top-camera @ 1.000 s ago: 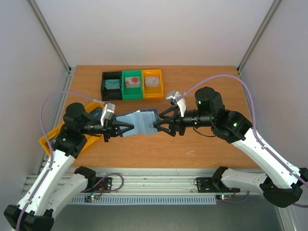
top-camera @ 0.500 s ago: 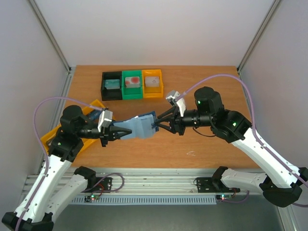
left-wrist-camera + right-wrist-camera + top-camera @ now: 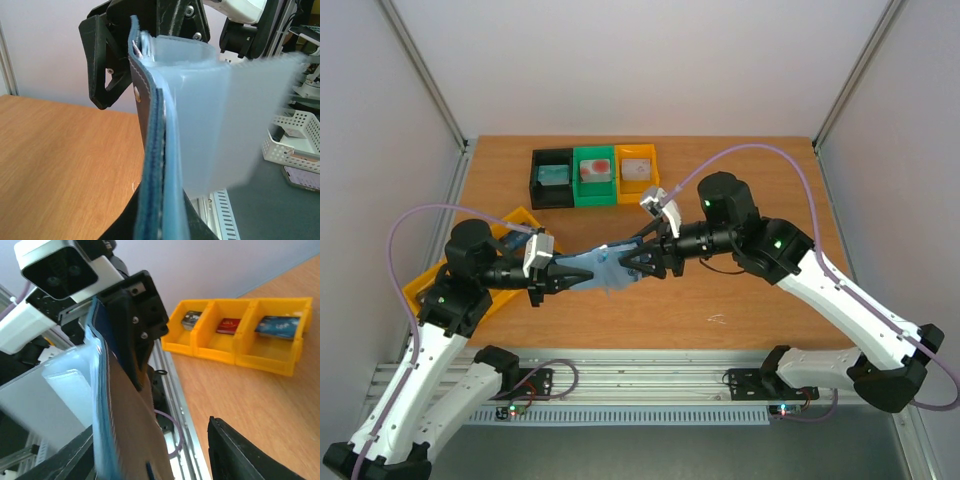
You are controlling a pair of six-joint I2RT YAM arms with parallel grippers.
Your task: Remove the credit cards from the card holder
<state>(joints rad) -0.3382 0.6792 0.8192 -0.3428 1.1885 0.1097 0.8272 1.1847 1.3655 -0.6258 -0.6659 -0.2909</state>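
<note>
The slate-blue card holder [image 3: 600, 272] hangs in the air between both arms, above the table's middle. My left gripper [image 3: 573, 279] is shut on its near end; in the left wrist view the holder [image 3: 152, 150] stands edge-on between my fingers, its pale pocket pages [image 3: 215, 125] fanned to the right. My right gripper [image 3: 628, 263] is open, its jaws straddling the holder's other end. In the right wrist view the holder's cover [image 3: 132, 430] lies close to my left finger [image 3: 65, 460], well apart from the right one [image 3: 240, 455]. No card clearly shows in the pockets.
Black [image 3: 551, 178], green [image 3: 594, 176] and orange [image 3: 637, 172] bins stand at the back, each with a card inside. A yellow three-part tray [image 3: 428, 287] lies under the left arm and holds dark, red and blue cards [image 3: 228, 325].
My right gripper has moved left, closing in on the holder's far end. The left gripper moved slightly toward the front, and the holder now looks shorter and more bunched between the arms.
</note>
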